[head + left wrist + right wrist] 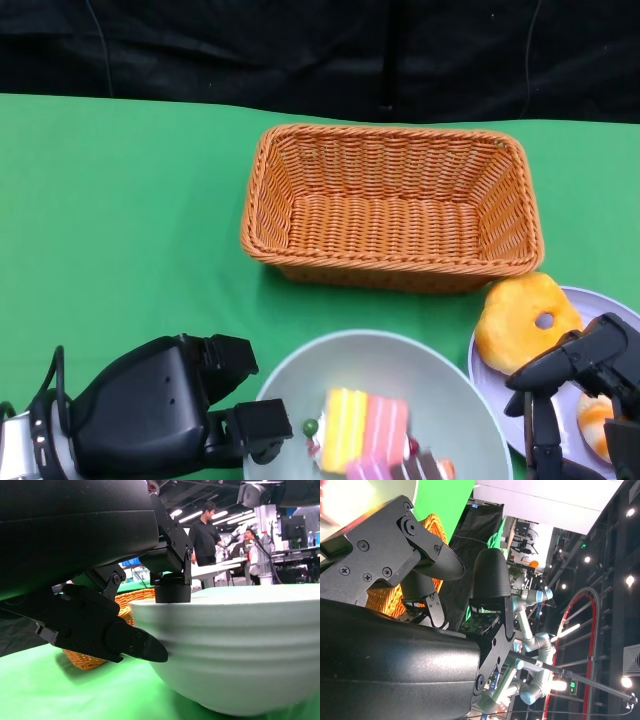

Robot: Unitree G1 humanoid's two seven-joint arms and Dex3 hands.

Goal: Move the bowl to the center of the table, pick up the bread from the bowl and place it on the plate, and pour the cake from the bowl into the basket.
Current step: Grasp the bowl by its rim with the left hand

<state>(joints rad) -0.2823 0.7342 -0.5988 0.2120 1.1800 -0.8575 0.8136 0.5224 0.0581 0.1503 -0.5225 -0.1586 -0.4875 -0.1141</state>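
The robot's left hand (165, 415) sits at the lower left of the head view, against the near left rim of a pale grey-green bowl (400, 360). The left wrist view shows one finger (172, 585) resting on top of the rim and another (117, 640) against the outer wall, so this hand pinches the bowl's edge. Inside the bowl lies a striped slice of cake (365, 430) in yellow, orange and pink, with a darker piece beside it. The right hand (580, 385) hovers at the lower right over a lavender plate (505, 385); its fingers are nearly closed and hold nothing. On that plate, just beside the bowl, rests a golden ring-shaped bread (525, 320), and a second pale piece shows partly under the right hand. Beyond the bowl stands an orange woven basket (390, 265), with nothing visible inside it. With bread already on the plate and cake alone in the bowl, the pouring step appears to be in hand. The next move likely calls for lifting the bowl by its rim, carrying it over the basket and tipping it steadily so the cake slides in.
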